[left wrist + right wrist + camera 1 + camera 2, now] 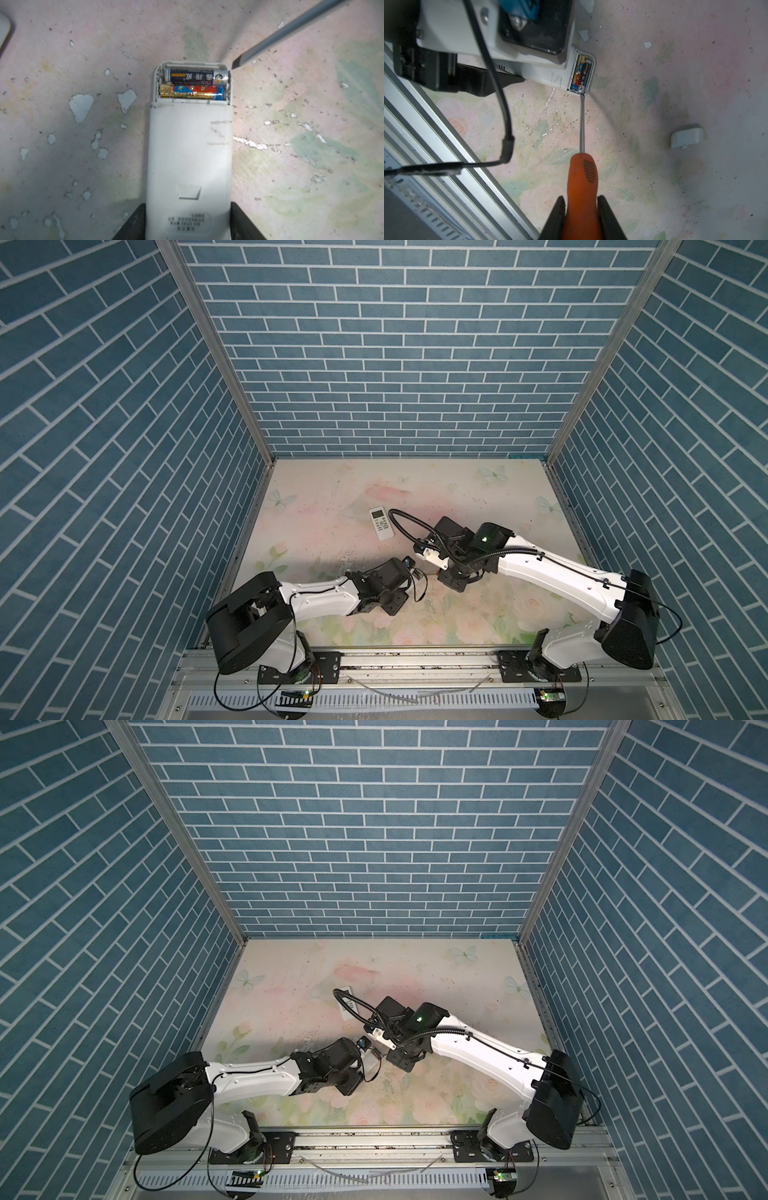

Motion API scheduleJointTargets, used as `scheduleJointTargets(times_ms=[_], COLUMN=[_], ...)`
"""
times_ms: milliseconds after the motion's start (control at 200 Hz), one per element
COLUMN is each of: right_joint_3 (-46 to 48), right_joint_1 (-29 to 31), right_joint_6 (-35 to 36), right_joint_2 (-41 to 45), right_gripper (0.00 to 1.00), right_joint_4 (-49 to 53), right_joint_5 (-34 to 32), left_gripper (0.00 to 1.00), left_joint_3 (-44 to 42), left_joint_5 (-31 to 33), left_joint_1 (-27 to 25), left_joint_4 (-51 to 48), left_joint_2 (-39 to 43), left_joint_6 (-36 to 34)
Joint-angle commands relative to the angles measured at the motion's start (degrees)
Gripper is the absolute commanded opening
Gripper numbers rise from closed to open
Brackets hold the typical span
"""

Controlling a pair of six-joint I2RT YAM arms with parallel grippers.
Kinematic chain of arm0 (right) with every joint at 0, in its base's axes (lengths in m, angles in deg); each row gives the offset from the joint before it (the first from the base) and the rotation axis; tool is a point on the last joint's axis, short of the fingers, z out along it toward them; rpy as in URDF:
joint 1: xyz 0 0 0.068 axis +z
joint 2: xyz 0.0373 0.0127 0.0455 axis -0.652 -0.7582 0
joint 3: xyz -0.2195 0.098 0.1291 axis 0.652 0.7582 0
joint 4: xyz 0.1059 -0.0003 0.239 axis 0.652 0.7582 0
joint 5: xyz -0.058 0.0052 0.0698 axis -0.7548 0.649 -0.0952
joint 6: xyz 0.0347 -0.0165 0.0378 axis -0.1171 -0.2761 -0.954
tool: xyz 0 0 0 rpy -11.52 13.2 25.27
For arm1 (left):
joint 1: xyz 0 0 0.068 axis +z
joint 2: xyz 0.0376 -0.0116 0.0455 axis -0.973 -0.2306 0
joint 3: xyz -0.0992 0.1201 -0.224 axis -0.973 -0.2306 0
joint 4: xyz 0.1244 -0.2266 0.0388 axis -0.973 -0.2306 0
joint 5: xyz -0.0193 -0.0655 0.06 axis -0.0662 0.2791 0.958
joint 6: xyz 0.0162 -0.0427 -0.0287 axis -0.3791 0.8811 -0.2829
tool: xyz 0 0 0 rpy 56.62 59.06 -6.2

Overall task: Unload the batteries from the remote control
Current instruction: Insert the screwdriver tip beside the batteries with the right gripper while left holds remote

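My left gripper (188, 204) is part open around a white remote control (190, 149), back-up and low over the table. Its compartment is uncovered, and two batteries lie inside side by side: a black one (195, 76) at the end and a gold, red and blue one (191, 92) beside it. An orange-handled screwdriver (581, 176) sits in my shut right gripper (581, 197). The screwdriver's flat tip (236, 64) is at the remote's end corner, by the black battery's (582, 80) silver end. In both top views the two grippers (415, 583) (441, 574) meet at the table's middle front.
A second white remote (381, 524) lies face-up further back, partly hidden by a cable in a top view (348, 1006). A small white cover (687, 138) lies loose on the floral table (332, 497). An aluminium rail (415, 659) runs along the front edge.
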Motion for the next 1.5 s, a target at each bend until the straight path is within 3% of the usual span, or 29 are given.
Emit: scheduleJointTargets(times_ms=[0,955,1495], right_joint_3=[1.04,1.58,2.17], right_joint_1=[-0.21,-0.19,0.77], right_joint_6=[3.33,3.23,3.53], right_joint_2=[-0.66,-2.50,-3.20], right_gripper=[0.00,0.00,0.00], right_joint_4=[-0.33,-0.89,-2.95], right_joint_5=[-0.01,0.30,1.23], left_gripper=[0.62,0.61,0.64], left_joint_3=[-1.26,-1.73,1.58], left_joint_5=[-1.16,-1.70,-0.46], left_joint_1=[-0.14,-0.09,-0.12], left_joint_4=[-1.15,-0.84,-2.63], left_joint_2=[0.19,1.24,-0.03], left_joint_6=[-0.55,-0.67,-4.40])
